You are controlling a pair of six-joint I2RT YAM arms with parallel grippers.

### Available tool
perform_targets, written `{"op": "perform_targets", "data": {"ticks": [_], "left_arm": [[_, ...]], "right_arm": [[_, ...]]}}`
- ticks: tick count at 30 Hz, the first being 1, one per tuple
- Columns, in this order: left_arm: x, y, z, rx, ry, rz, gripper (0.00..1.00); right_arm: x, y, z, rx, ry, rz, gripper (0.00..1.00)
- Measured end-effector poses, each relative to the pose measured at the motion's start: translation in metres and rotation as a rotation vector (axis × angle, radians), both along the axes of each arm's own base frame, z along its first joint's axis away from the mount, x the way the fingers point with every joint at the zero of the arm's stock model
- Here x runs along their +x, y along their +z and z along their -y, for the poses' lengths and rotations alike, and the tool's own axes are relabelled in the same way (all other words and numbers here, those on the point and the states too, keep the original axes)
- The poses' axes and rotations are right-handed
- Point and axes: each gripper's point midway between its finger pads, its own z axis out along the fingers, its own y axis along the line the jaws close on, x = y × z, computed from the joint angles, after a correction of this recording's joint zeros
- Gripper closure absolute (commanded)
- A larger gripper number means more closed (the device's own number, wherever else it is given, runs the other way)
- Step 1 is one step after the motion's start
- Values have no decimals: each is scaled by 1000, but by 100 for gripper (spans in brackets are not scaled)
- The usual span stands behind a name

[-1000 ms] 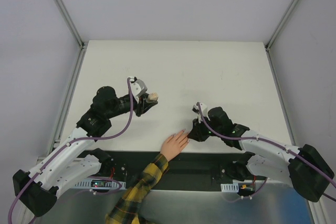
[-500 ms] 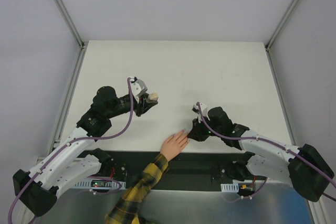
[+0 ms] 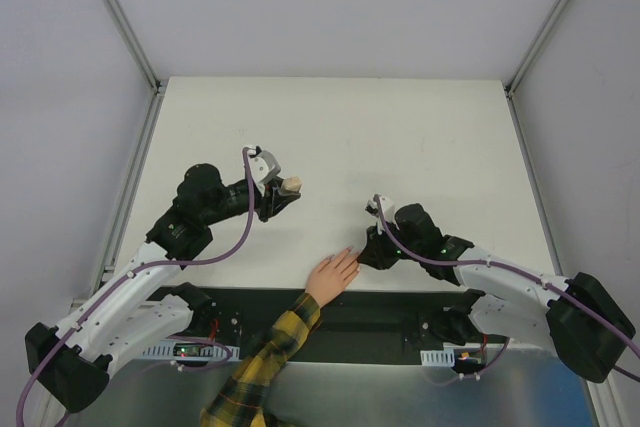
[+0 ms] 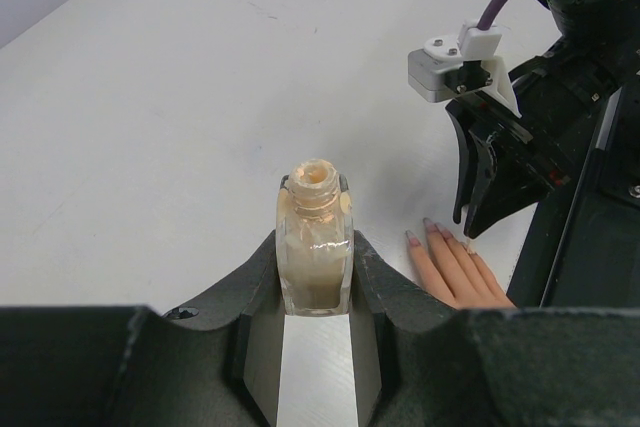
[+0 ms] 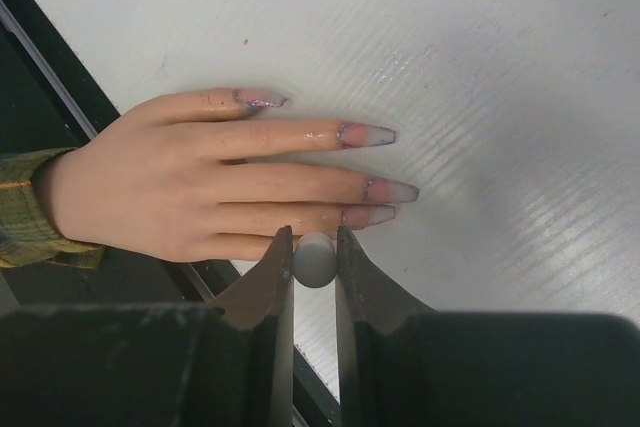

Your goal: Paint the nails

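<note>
Right gripper (image 5: 314,239) fingers (image 5: 275,282) hide the hand's (image 5: 150,187) 5th nail.

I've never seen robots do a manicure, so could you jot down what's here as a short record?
Hand: flat on white table, yellow-and-black plaid sleeve
Nails: long, pale pinkish
Left gripper: shut on beige polish bottle, neck uncapped
Right gripper: shut on small grey knob, right beside the fingers

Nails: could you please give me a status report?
Left gripper shut on open bottle. Right gripper shut on brush cap, beside hand. Nails pinkish, hand flat on table; nothing blocking.
</note>
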Motion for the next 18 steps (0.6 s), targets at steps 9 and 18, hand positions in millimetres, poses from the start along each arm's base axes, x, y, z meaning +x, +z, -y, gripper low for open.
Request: {"op": "perform_targets", "data": {"ticks": [9, 18], "left_arm": [[0, 0, 0, 1, 0, -1, 100], [1, -3, 1, 6, 0, -9, 100]], "right_arm": [[3, -4, 2, -17, -16, 2, 100], [7, -4, 2, -21, -30, 16, 100]]}}
